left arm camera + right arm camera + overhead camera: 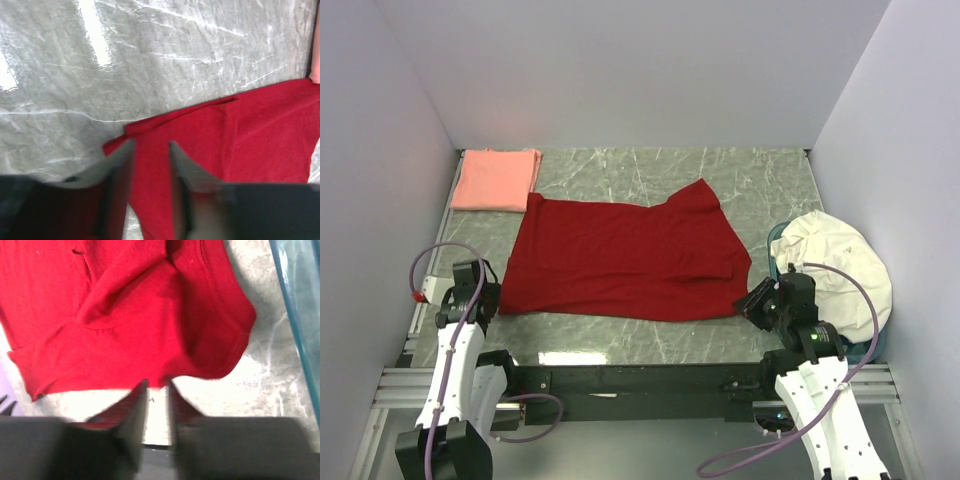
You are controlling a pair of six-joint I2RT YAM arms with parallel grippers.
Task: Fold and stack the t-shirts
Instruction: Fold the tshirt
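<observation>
The deep red t-shirt (625,258) lies spread flat in the middle of the marble table, with one sleeve sticking out toward the far right. The salmon-pink t-shirt (497,179) lies folded at the far left corner. My left gripper (488,295) is at the red shirt's near left corner. In the left wrist view the gripper (150,147) is open, its fingers astride that corner of the red cloth (240,140). My right gripper (750,300) is at the near right corner. In the right wrist view the gripper (156,385) is narrowly open, its tips at the red hem (150,330), with bare table between the fingers.
A teal basket (773,240) holding a bundle of white cloth (835,262) stands at the right edge, close to my right arm; its wall shows in the right wrist view (295,315). White walls close in the table on the left, the back and the right.
</observation>
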